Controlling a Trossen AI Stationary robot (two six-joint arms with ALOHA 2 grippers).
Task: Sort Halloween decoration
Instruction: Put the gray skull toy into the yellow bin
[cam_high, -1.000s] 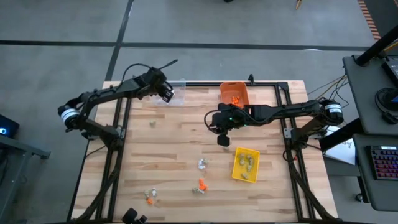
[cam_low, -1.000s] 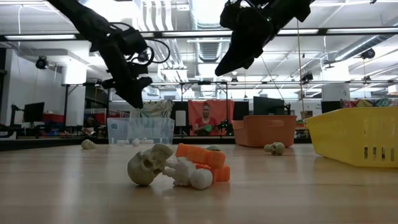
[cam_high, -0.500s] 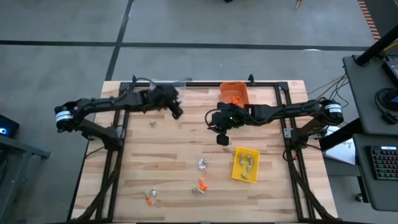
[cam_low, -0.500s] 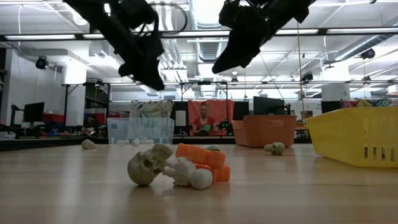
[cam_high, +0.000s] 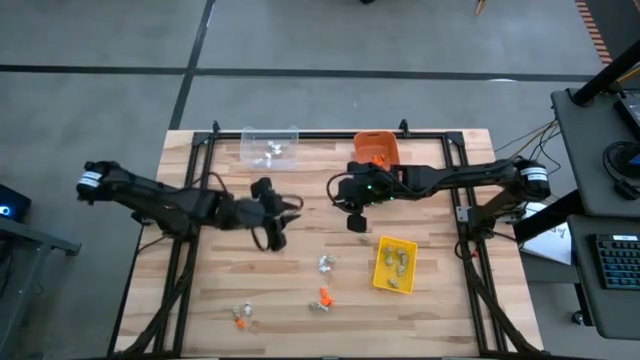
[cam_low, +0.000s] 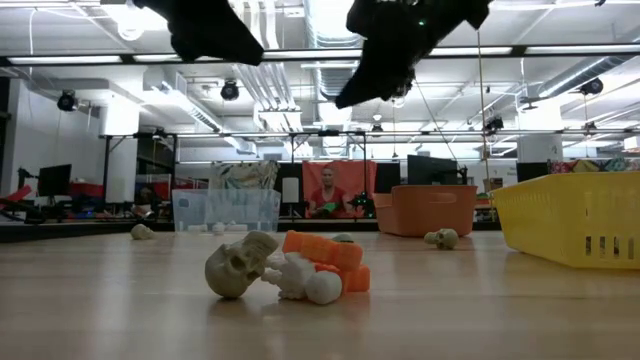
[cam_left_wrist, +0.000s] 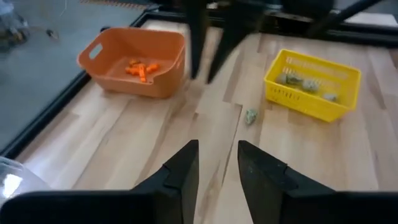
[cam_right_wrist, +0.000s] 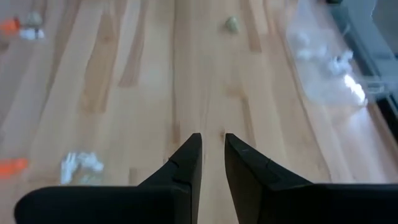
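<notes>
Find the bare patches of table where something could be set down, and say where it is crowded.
Free: the table's right front corner beyond the yellow bin, and the left strip below the clear bin. Crowded: the front centre, where trinkets lie scattered, and mid-table under both arms.

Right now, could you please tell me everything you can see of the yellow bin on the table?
The yellow bin is a small rectangular plastic basket with slotted walls, bright yellow. It stands upright on the wooden table, on the right arm's side, apart from the orange bin further back. Several dull tan-grey trinkets lie inside it. One more tan-grey trinket lies on the wood just outside. Neither gripper touches it.
</notes>
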